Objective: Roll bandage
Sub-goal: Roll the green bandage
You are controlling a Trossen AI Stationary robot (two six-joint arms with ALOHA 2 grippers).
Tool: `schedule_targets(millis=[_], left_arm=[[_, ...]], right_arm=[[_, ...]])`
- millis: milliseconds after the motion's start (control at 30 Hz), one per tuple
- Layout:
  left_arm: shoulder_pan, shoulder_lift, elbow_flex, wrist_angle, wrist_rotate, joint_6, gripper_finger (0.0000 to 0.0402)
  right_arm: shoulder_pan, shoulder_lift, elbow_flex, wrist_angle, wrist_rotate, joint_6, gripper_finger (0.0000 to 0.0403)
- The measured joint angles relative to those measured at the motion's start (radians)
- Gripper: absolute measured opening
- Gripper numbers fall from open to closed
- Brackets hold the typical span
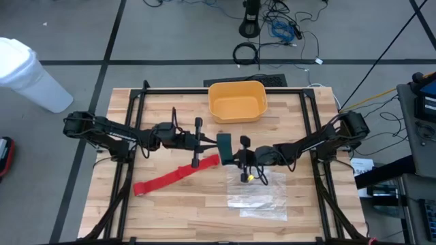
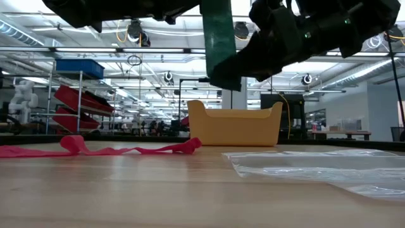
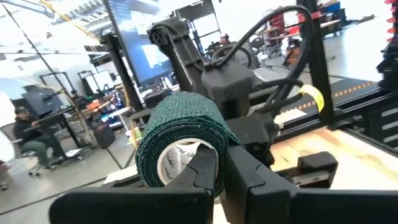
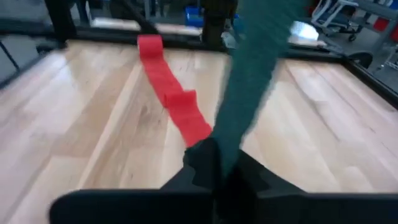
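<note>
The yellow bin [image 1: 236, 101] stands at the far middle of the surface [image 1: 170, 204]; nothing shows inside it. Just on the near side of the bin, both arms reach in level from opposite sides and meet above the surface. The left gripper [image 1: 204, 143] is clamped on a dark green roll [image 3: 177, 146], raised off the wood. A green strip [image 4: 252, 87] runs from that roll to the right gripper [image 1: 240, 154], whose fingers are pinched tight on its end.

The red bandage [image 1: 176, 175] lies unrolled and flat on the surface, nearer than the bin and toward the left arm's side. Its long axis runs diagonally, one end beneath the grippers, the other toward the near-left corner. A clear plastic bag [image 1: 261, 199] lies flat near the bandage, on the right arm's side.
</note>
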Motion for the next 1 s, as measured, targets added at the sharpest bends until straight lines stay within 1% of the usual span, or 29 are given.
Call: schedule_targets(millis=[67,100,200,267,333,500,700,867,1000], left_arm=[[-0.006,0.000,0.000,0.001,0.002,0.000,0.0013],[-0.008,0.000,0.000,0.002,0.015,0.000,0.0013],[-0.012,0.000,0.000,-0.010,0.126,-0.013,0.0013],[-0.016,0.001,0.000,-0.019,0.167,-0.054,0.0013],[-0.022,0.001,0.000,-0.024,0.184,-0.077,0.0013],[-0.057,0.043,0.002,-0.066,0.183,-0.086,0.0013],[-0.099,0.092,0.002,-0.069,0.156,-0.104,0.0013],[-0.119,0.093,0.002,-0.147,0.108,-0.104,0.0013],[-0.125,0.093,0.002,-0.219,0.106,-0.103,0.0013]], right_arm=[[0.000,0.015,0.000,0.003,0.026,-0.004,0.0009],[-0.003,0.020,0.000,0.001,0.058,-0.012,0.0007],[-0.018,0.023,0.000,0.006,0.136,-0.081,0.0002],[-0.032,0.022,0.000,0.024,0.162,-0.121,0.0002],[-0.047,0.020,0.000,0.054,0.165,-0.162,0.0001],[-0.089,0.019,0.000,0.101,0.165,-0.253,0.0001],[-0.146,0.011,0.000,0.108,0.180,-0.295,0.0000],[-0.128,-0.053,0.000,0.091,0.268,-0.360,0.0000],[-0.082,-0.123,0.000,0.128,0.270,-0.440,0.0000]])
